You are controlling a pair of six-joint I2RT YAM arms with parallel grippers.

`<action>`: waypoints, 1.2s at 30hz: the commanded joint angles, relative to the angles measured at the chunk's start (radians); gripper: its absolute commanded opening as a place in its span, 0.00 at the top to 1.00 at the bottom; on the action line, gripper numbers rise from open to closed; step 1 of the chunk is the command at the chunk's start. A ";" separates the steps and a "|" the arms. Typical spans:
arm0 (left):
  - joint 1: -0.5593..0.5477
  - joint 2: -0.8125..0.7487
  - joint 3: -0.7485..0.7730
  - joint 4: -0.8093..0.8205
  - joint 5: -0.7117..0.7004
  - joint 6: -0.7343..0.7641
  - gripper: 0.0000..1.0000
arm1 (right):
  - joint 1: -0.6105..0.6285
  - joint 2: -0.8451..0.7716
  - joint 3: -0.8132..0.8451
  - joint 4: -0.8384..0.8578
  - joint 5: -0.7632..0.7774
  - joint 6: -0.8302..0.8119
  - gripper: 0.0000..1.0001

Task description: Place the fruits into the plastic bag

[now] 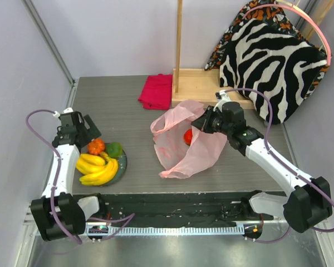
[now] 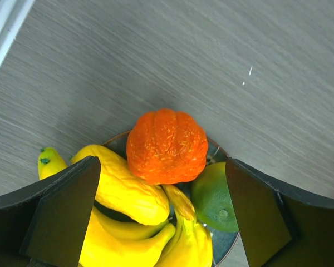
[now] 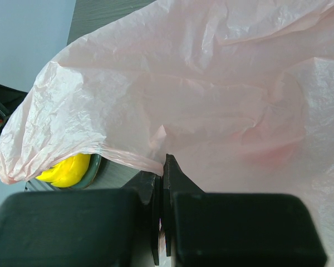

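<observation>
A bunch of yellow bananas (image 1: 98, 168), an orange fruit (image 1: 96, 147) and a green fruit (image 1: 114, 149) lie on a grey-blue plate (image 1: 123, 166) at the left. The red fruit (image 1: 187, 136) sits inside the pink plastic bag (image 1: 181, 153) at the table's middle. My left gripper (image 1: 89, 131) is open and hovers just above the orange fruit (image 2: 167, 146), with nothing between its fingers (image 2: 64, 214) yet. My right gripper (image 1: 203, 123) is shut on the bag's edge (image 3: 156, 167) and holds it up.
A folded magenta cloth (image 1: 157, 90) lies at the back. A wooden stand (image 1: 192, 83) and a zebra-print cushion (image 1: 273, 67) stand at the back right. Grey walls close in on the left and behind.
</observation>
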 commanded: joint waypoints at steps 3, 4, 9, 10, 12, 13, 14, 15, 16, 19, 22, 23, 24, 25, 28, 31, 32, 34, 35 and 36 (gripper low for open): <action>0.005 0.045 0.063 -0.022 0.008 0.019 0.02 | -0.003 -0.024 -0.010 0.052 -0.017 -0.013 0.99; 0.005 0.061 0.084 -0.022 0.002 0.034 0.02 | -0.002 -0.027 -0.011 0.057 -0.019 -0.013 0.99; 0.006 0.164 0.124 -0.057 0.016 0.059 0.04 | -0.003 -0.038 -0.027 0.066 -0.022 -0.009 0.99; 0.005 0.172 0.122 -0.057 0.030 0.057 0.04 | -0.002 -0.040 -0.030 0.067 -0.024 -0.007 0.99; 0.005 0.192 0.121 -0.054 0.070 0.053 0.04 | -0.003 -0.041 -0.034 0.070 -0.024 -0.004 0.99; 0.003 0.198 0.121 -0.053 0.074 0.053 0.04 | -0.003 -0.038 -0.033 0.074 -0.027 -0.002 0.99; 0.005 0.203 0.122 -0.056 0.077 0.053 0.05 | -0.002 -0.035 -0.034 0.075 -0.030 -0.002 0.99; 0.005 0.215 0.124 -0.056 0.080 0.051 0.05 | -0.003 -0.033 -0.033 0.077 -0.031 -0.001 0.99; 0.003 0.220 0.124 -0.054 0.082 0.051 0.05 | -0.003 -0.032 -0.034 0.080 -0.033 0.001 0.99; 0.003 0.249 0.124 -0.060 0.102 0.042 0.06 | -0.003 -0.029 -0.036 0.086 -0.041 0.004 0.99; 0.005 0.276 0.126 -0.065 0.111 0.037 0.07 | -0.002 -0.032 -0.034 0.086 -0.044 0.005 0.99; 0.005 0.281 0.129 -0.071 0.107 0.037 0.07 | -0.002 -0.032 -0.036 0.087 -0.042 0.007 0.99; 0.003 0.286 0.132 -0.076 0.099 0.039 0.07 | -0.002 -0.035 -0.036 0.087 -0.044 0.005 0.99; 0.003 0.293 0.132 -0.085 0.081 0.041 0.07 | -0.003 -0.035 -0.037 0.087 -0.042 0.005 0.99; 0.003 0.309 0.135 -0.102 0.053 0.037 0.08 | -0.003 -0.032 -0.037 0.092 -0.044 0.005 0.99; 0.003 0.315 0.136 -0.102 0.054 0.037 0.08 | -0.002 -0.027 -0.039 0.098 -0.051 0.008 0.99; 0.003 0.321 0.138 -0.103 0.054 0.039 0.09 | -0.002 -0.026 -0.042 0.100 -0.053 0.010 0.99; 0.003 0.330 0.141 -0.109 0.056 0.042 0.12 | -0.002 -0.026 -0.043 0.103 -0.053 0.011 0.99; 0.003 0.338 0.145 -0.112 0.056 0.042 0.13 | -0.002 -0.026 -0.043 0.103 -0.053 0.010 0.99; 0.003 0.341 0.147 -0.114 0.054 0.044 0.16 | -0.003 -0.026 -0.043 0.103 -0.053 0.010 0.99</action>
